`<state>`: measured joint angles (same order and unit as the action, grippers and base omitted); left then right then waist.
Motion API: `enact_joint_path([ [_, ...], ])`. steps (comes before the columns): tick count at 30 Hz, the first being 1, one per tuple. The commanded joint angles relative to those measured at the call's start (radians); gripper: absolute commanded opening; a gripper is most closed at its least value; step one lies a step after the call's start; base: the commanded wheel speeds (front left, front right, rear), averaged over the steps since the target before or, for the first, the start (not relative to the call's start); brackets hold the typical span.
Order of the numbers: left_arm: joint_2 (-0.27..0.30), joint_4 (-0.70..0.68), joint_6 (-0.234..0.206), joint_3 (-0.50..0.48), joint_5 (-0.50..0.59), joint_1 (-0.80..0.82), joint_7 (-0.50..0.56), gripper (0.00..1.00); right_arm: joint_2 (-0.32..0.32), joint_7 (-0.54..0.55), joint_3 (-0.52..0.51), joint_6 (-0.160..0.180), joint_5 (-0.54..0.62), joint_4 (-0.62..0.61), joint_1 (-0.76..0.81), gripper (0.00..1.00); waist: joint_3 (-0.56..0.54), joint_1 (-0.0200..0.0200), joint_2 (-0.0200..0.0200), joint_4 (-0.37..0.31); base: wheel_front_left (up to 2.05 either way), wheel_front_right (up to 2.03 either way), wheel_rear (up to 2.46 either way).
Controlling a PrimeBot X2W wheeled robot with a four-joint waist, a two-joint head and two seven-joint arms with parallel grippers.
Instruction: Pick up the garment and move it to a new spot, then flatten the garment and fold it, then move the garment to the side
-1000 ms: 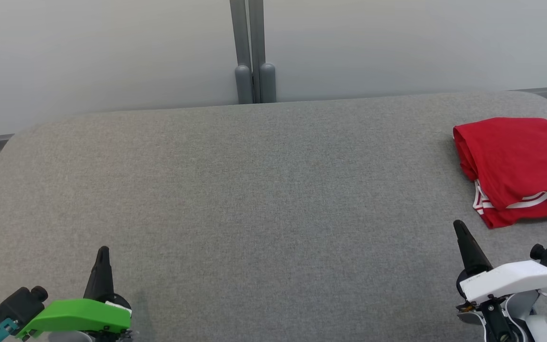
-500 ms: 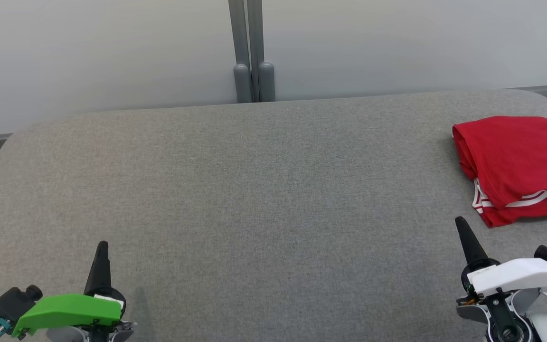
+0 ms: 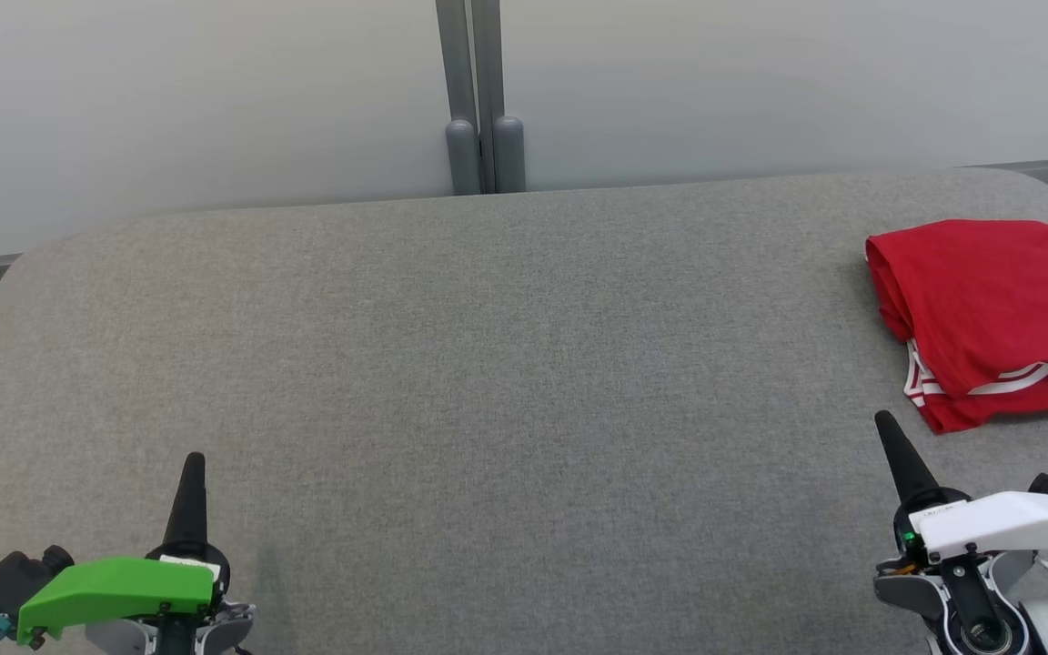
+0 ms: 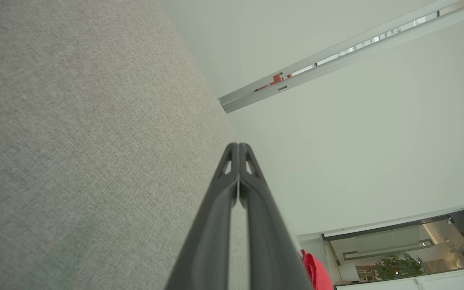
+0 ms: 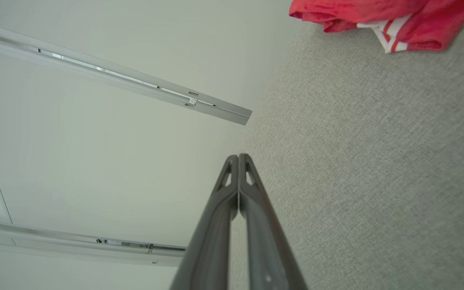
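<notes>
The garment (image 3: 988, 314) is red with white stripe trim and lies folded at the far right of the grey padded table (image 3: 506, 382). It shows again at the top right of the right wrist view as the garment (image 5: 381, 16), and as a sliver of the garment (image 4: 315, 272) in the left wrist view. My left gripper (image 3: 192, 462) stands near the front left edge, shut and empty, fingers pressed together (image 4: 238, 147). My right gripper (image 3: 884, 420) is at the front right, just short of the garment's near corner, shut and empty (image 5: 238, 158).
A pale wall with a grey vertical post (image 3: 477, 100) runs behind the table's far edge. The table's corners are rounded, and the wide grey surface lies between the two grippers.
Both grippers have barely moved from their places. The garment has not moved; the whole view has shifted slightly.
</notes>
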<state>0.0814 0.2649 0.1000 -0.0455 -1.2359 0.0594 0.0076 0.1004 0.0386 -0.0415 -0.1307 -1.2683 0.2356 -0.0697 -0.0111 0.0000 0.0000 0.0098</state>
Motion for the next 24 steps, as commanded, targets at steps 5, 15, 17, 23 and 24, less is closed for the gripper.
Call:
enact_joint_path([
  [5, -0.002, -0.012, 0.009, -0.014, -0.057, 0.029, 0.015, 0.00, -0.006, 0.013, -0.014, 0.000, -0.053, -0.003, -0.026, 0.00, 0.001, 0.0000, 0.0000, -0.001, 0.00, 0.00, 0.00],
  [15, -0.010, -0.014, 0.017, -0.029, -0.133, 0.037, 0.037, 0.00, -0.016, 0.029, -0.029, 0.000, -0.124, 0.000, -0.029, 0.00, 0.004, 0.0000, 0.0000, -0.003, 0.00, 0.00, 0.00],
  [17, -0.012, -0.015, 0.017, -0.032, -0.147, 0.039, 0.043, 0.00, -0.019, 0.032, -0.032, 0.000, -0.136, 0.001, -0.030, 0.00, 0.005, 0.0000, 0.0000, -0.003, 0.00, 0.00, 0.00],
  [23, -0.016, -0.016, 0.020, -0.039, -0.193, 0.041, 0.055, 0.00, -0.025, 0.041, -0.040, 0.000, -0.178, 0.002, -0.034, 0.00, 0.006, 0.0000, 0.0000, -0.004, 0.00, 0.00, 0.00],
  [24, -0.016, -0.017, 0.020, -0.040, -0.199, 0.042, 0.057, 0.00, -0.026, 0.043, -0.042, 0.000, -0.185, 0.003, -0.034, 0.00, 0.006, 0.0000, 0.0000, -0.004, 0.00, 0.00, 0.00],
])
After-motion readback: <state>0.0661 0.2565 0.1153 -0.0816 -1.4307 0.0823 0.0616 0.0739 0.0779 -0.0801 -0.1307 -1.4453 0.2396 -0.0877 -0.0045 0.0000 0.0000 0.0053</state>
